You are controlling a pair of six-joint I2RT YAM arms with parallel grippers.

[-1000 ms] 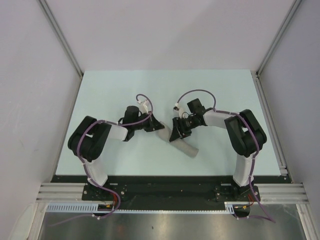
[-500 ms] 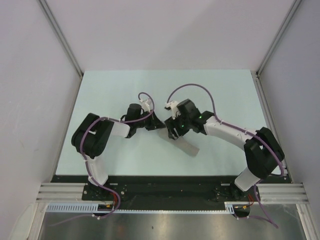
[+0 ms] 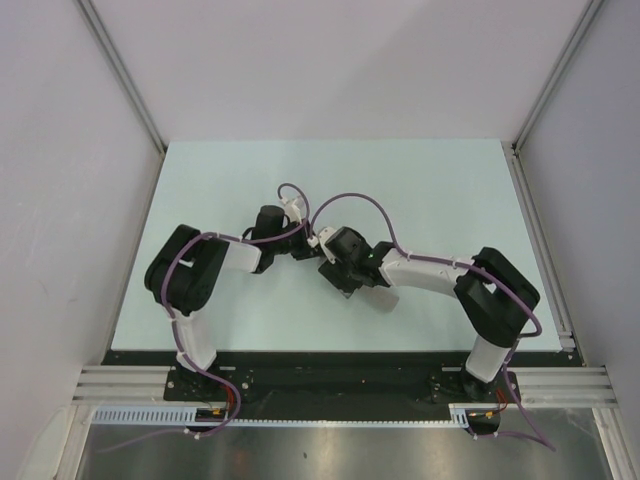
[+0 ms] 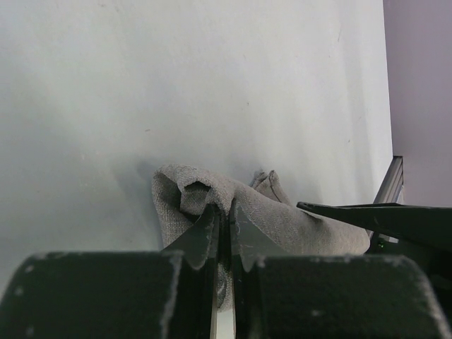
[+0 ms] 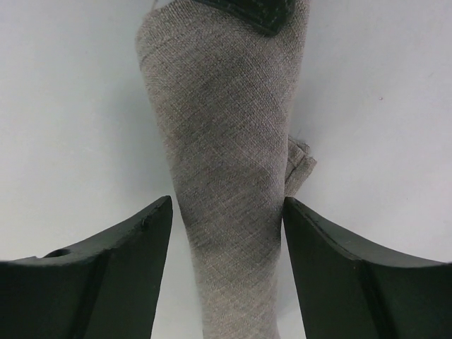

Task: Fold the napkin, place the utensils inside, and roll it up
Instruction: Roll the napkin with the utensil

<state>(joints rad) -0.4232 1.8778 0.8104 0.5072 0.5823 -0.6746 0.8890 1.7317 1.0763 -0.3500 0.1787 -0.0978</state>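
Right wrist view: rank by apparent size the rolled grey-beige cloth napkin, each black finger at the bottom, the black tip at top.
1. Rolled grey-beige cloth napkin.
2. Two black fingers of the right gripper: alike, not ranked; nearness inflates them.
3. Black tip of the left gripper, mostly cropped.

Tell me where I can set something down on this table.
Free: the far half of the table beyond both grippers, and its far-left corner. Crowded: the centre, where the left gripper and right gripper meet over the napkin.
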